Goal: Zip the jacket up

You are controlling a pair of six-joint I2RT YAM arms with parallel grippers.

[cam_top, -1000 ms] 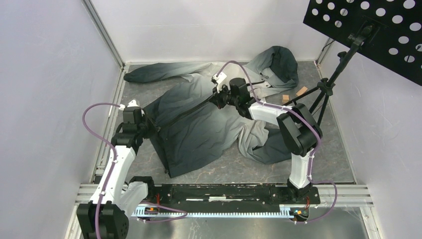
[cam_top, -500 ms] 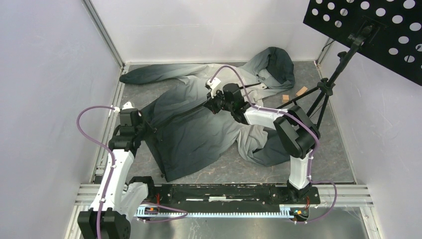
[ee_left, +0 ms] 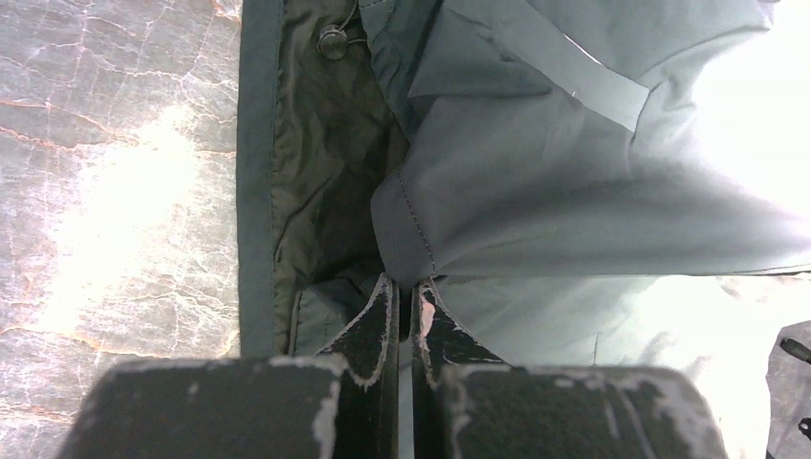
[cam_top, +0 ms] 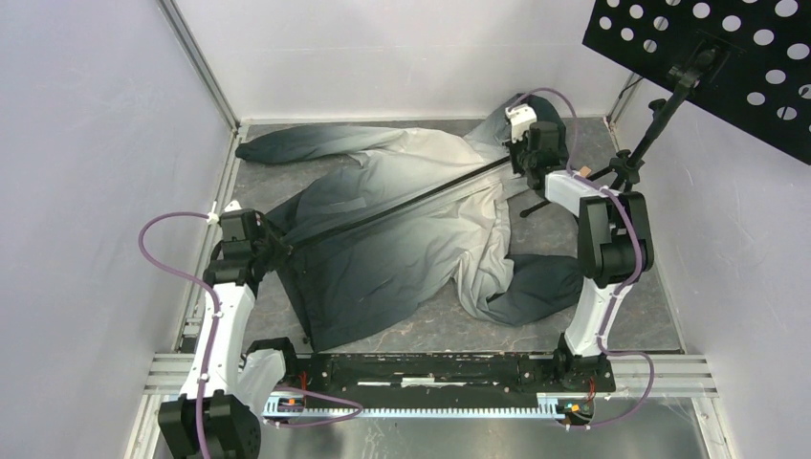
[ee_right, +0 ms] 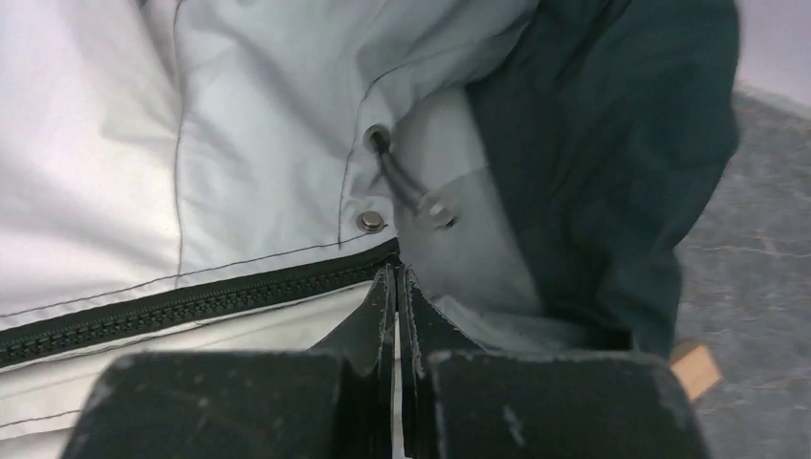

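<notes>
The jacket [cam_top: 402, 239] lies spread on the table, fading from dark teal at the hem to pale grey at the collar. Its dark zipper [cam_top: 402, 203] runs taut in a straight line between my two grippers. My left gripper [cam_top: 275, 247] is shut on the jacket's bottom hem; in the left wrist view [ee_left: 406, 287] fabric is pinched between the fingers, with dark lining [ee_left: 335, 163] beside them. My right gripper [cam_top: 521, 159] is at the collar by the hood. In the right wrist view [ee_right: 397, 273] it is shut at the top end of the meshed zipper [ee_right: 191, 306]; the pull is hidden.
A black perforated panel [cam_top: 708, 57] on a tripod [cam_top: 622, 177] stands at the back right, close to my right arm. A small tan block [ee_right: 696, 368] lies on the table by the hood. White walls enclose the table; a metal rail [cam_top: 430, 368] runs along the front.
My right gripper has moved along the zipper from the jacket's middle back and right to the collar. The jacket front is pulled flat and the zipper line straightened. My left gripper shifted slightly left.
</notes>
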